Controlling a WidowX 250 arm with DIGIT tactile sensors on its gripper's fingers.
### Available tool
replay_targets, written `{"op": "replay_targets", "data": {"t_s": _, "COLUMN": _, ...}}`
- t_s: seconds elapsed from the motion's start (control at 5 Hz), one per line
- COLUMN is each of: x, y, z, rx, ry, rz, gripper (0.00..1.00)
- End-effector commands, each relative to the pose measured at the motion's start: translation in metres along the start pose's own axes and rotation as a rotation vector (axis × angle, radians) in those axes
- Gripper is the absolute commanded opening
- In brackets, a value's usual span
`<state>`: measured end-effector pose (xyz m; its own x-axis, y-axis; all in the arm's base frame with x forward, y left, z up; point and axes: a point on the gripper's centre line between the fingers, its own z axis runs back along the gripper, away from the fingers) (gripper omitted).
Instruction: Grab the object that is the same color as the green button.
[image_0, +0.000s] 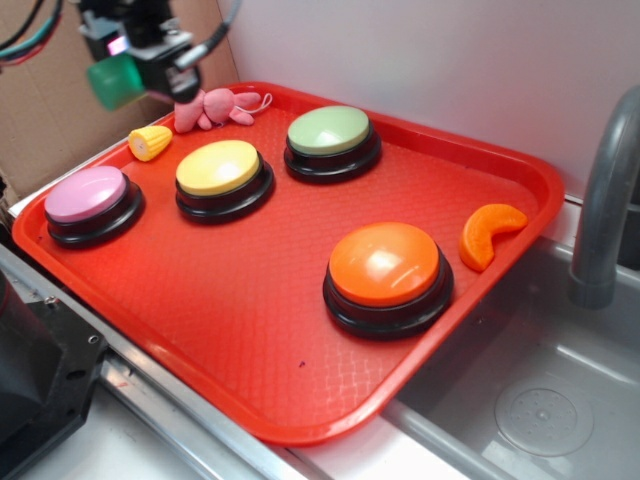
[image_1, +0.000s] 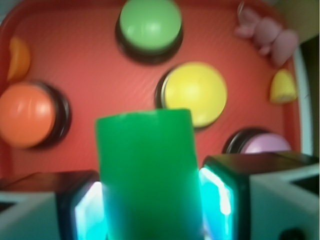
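I see my gripper (image_0: 125, 75) up high over the back left corner of the red tray (image_0: 250, 330) — well above everything. It squeezes the green cylinder (image_1: 147, 175) tight between its two pads (image_1: 216, 192), so the cylinder hangs in the air, turned on its side. Down on the tray sits the green button (image_0: 330, 135) at the back, with the yellow button (image_0: 220, 170) just beside it.

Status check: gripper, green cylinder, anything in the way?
Gripper shut on green cylinder, raised above the red tray's far-left corner. Green button on tray, untouched. Nothing in the way.
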<state>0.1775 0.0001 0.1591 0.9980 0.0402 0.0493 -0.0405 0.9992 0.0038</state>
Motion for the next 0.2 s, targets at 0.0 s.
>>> {"op": "replay_targets", "data": {"t_s": 0.0, "x": -0.0011, "y": 0.0106, "z": 0.0052, "rx": 0.027, "ry": -0.076, "rz": 0.114, "gripper": 0.0}}
